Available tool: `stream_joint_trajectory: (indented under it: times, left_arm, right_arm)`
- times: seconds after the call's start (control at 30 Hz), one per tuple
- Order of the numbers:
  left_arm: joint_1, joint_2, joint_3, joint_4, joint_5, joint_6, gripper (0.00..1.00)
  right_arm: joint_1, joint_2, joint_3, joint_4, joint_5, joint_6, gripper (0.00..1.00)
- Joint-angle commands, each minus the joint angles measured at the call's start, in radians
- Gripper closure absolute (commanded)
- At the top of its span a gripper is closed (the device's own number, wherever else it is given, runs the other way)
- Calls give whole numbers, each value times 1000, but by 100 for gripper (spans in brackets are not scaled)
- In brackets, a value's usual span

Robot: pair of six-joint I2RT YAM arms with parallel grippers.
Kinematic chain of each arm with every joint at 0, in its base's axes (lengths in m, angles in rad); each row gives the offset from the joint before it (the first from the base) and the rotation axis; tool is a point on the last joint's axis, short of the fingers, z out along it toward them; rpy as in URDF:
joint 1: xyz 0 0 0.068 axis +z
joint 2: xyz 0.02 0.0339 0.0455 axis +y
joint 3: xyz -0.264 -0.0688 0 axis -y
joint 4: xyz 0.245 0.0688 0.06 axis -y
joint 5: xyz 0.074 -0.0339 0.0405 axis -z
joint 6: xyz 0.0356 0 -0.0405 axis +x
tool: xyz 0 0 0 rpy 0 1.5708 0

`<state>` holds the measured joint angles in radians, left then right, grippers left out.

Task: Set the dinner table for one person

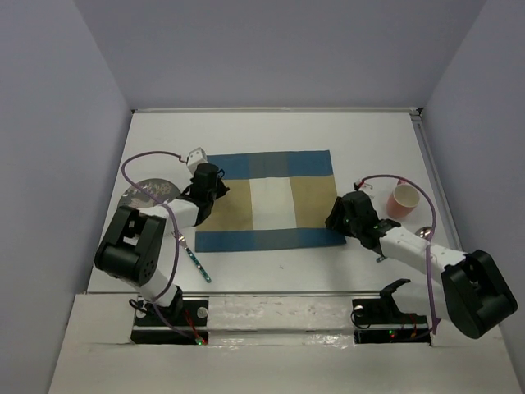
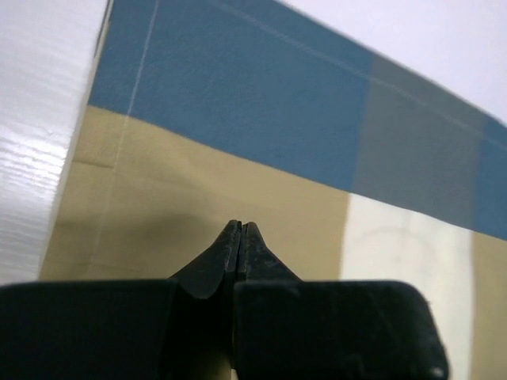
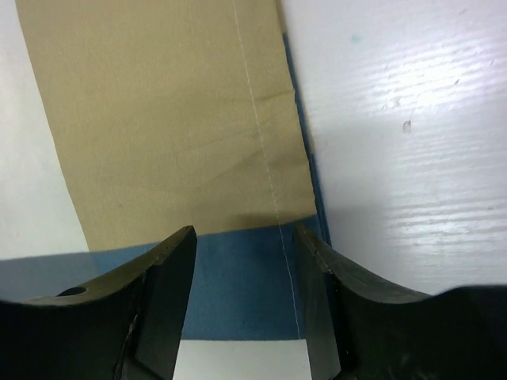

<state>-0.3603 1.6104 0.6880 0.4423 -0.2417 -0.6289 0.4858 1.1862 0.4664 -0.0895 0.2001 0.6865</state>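
Where the checked placemat (image 1: pixel 271 201) lies centred on the white dinner table (image 1: pixel 271 131), left gripper (image 2: pixel 240 234) sits over its left tan band, jaws pressed together. Right gripper (image 3: pixel 245 241) spread, straddling the mat's near right edge; pink cup (image 1: pixel 404 199) nearby.

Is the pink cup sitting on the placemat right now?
No, the pink cup stands on the white table, to the right of the placemat and apart from it.
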Motion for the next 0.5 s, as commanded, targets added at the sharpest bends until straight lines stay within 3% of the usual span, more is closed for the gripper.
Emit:
stream_joint_trajectory:
  times: [0.0,0.2,0.47]
  left_arm:
    - [-28,-170,2,85,18,6,93]
    - [-57,-365,-2,73,99,3,73]
    - [-80,-666,31,-100,257,73,61]
  right_arm:
    - [10,30,104,-38,126,-33,42]
    - [-10,206,190,-44,197,-45,44]
    - [-10,277,221,-62,271,-33,51]
